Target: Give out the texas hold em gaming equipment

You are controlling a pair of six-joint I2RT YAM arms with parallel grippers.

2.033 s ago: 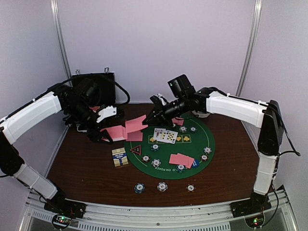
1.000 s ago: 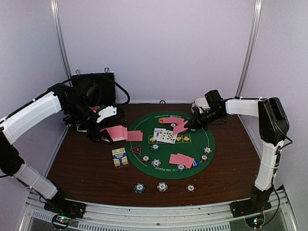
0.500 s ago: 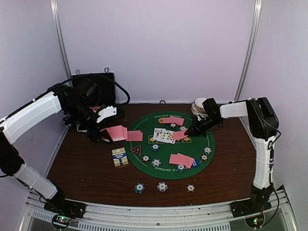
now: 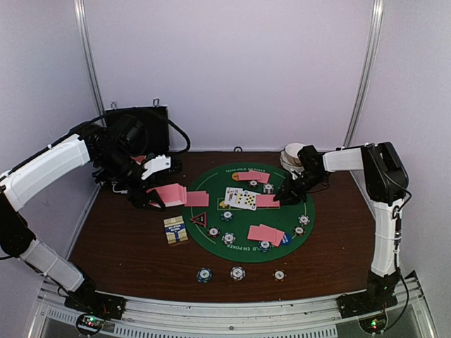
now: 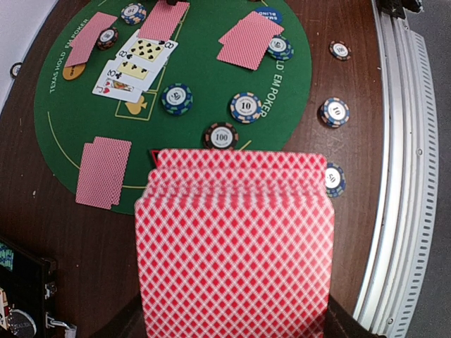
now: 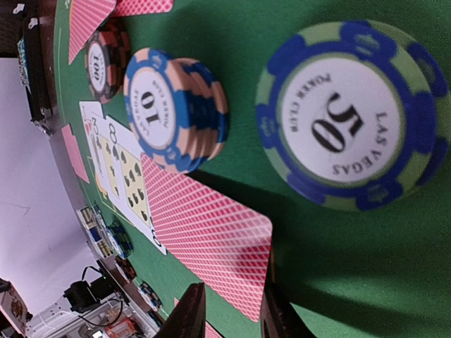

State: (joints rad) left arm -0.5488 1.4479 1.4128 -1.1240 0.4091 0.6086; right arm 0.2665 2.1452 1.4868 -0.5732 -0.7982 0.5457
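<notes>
My left gripper (image 4: 150, 199) is shut on a fanned deck of pink-backed cards (image 5: 235, 239), held above the table left of the green mat (image 4: 245, 224). My right gripper (image 6: 232, 317) is low over the mat with its jaws apart. One pink-backed card (image 6: 211, 239) lies flat with its near end between them, beside the face-up cards (image 4: 242, 198). A 50 chip (image 6: 352, 116), a stack of 10 chips (image 6: 176, 109) and a 100 chip (image 6: 106, 63) lie just beyond it. The red-black triangle marker (image 4: 199, 218), blue disc (image 4: 285, 239) and orange disc (image 5: 72, 70) are on the mat.
Pairs of face-down cards (image 4: 266, 232) lie around the mat. Three chips (image 4: 237, 272) sit on the wood near the front edge. A card box (image 4: 175, 229) is left of the mat, a black case (image 4: 137, 127) at the back left, stacked white bowls (image 4: 292, 153) behind my right arm.
My right gripper carried a card from the deck to the mat's right side, lowered it flat beside the face-up cards, and its jaws have parted. The left arm has stayed still.
</notes>
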